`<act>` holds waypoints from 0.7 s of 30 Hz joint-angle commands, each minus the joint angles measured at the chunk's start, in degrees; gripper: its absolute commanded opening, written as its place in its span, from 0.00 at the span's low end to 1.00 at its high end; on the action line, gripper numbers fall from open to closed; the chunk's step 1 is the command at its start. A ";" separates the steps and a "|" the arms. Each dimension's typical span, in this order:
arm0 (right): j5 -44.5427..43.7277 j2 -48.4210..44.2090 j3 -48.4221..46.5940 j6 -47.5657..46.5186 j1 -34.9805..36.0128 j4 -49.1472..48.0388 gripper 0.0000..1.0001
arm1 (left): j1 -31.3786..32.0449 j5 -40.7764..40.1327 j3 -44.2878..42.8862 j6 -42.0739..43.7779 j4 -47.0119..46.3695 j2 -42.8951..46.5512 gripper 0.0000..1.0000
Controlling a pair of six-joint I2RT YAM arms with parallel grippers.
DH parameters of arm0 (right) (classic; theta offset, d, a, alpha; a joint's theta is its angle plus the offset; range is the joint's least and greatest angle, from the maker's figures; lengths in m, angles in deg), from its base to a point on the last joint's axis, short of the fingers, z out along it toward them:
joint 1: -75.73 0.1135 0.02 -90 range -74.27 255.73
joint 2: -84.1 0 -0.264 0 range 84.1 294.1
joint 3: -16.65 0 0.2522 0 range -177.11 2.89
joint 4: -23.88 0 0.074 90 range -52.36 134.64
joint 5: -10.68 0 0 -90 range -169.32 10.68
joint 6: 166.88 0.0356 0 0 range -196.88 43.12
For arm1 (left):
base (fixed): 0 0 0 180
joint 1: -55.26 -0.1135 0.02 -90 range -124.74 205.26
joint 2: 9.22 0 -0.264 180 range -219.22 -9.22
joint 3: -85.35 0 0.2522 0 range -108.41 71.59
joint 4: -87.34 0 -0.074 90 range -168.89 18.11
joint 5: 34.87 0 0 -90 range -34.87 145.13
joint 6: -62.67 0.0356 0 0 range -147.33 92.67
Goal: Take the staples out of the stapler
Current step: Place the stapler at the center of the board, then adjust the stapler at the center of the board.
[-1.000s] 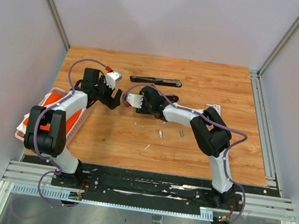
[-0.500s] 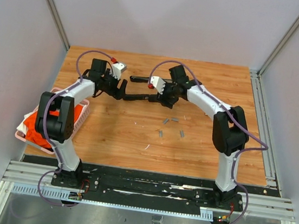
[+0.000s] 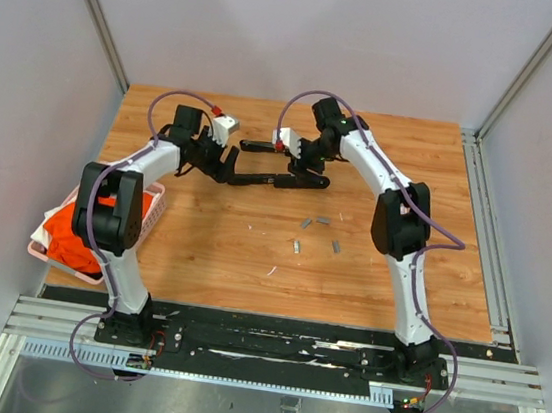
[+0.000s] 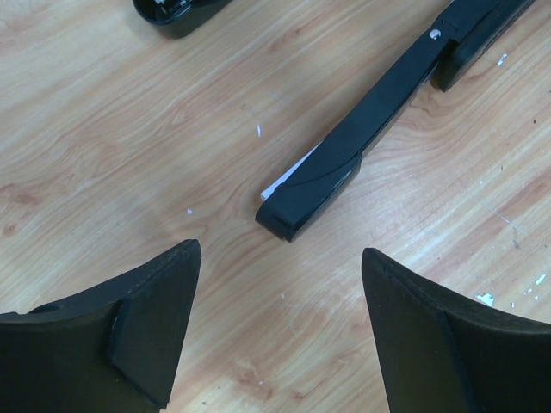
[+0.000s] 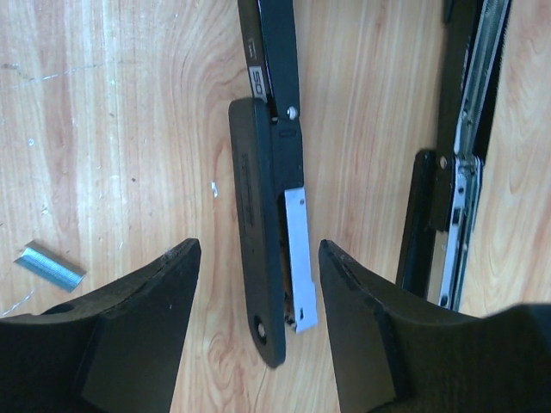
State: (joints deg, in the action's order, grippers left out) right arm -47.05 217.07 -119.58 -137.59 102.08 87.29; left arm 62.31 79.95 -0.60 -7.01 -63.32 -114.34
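Observation:
A black stapler (image 3: 277, 180) lies opened out flat on the wooden table (image 3: 202, 238), and a second black bar (image 3: 259, 146) lies just behind it. My right gripper (image 3: 301, 166) is open, its fingers straddling one end of the stapler (image 5: 269, 215) with its white metal plate (image 5: 299, 258); a metal channel part (image 5: 461, 172) lies to the right. My left gripper (image 3: 223, 166) is open and empty, just short of the stapler's other end (image 4: 331, 176). Several short silvery staples (image 3: 323, 219) lie loose on the table nearer me; one strip (image 5: 52, 265) shows in the right wrist view.
A pink basket (image 3: 151, 213) with orange contents sits at the table's left edge beside my left arm. A black rounded part (image 4: 176, 13) lies beyond the left gripper. Grey walls enclose the table on three sides.
Both arms have reached away from me to the stapler. The right gripper has turned and moved a little, to over the stapler's right end; the left gripper has closed in on the left end.

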 commanded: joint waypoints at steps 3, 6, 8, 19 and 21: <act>3.49 6.81 -8.14 -3.25 2.99 7.24 0.59 | -2.61 1.75 3.01 2.06 0.24 6.20 0.80; 3.11 7.95 -8.25 -3.54 3.97 5.47 0.61 | -3.54 1.53 5.56 3.51 1.04 8.83 0.80; 3.18 8.66 -8.37 -3.23 4.39 4.13 0.62 | -3.93 1.55 7.54 4.25 1.26 10.77 0.80; 3.32 11.84 -10.69 -3.62 5.81 2.27 0.64 | -4.50 -0.26 16.90 7.07 0.69 20.41 0.80; 3.07 11.18 -9.90 -2.99 5.91 0.52 0.65 | -4.58 -0.38 17.74 7.23 0.76 21.25 0.80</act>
State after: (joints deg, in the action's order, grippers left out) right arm -44.78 227.36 -128.66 -140.37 107.02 89.52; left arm 58.31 80.04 15.62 -1.39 -62.18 -95.57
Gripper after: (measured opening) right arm 0.639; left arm 0.799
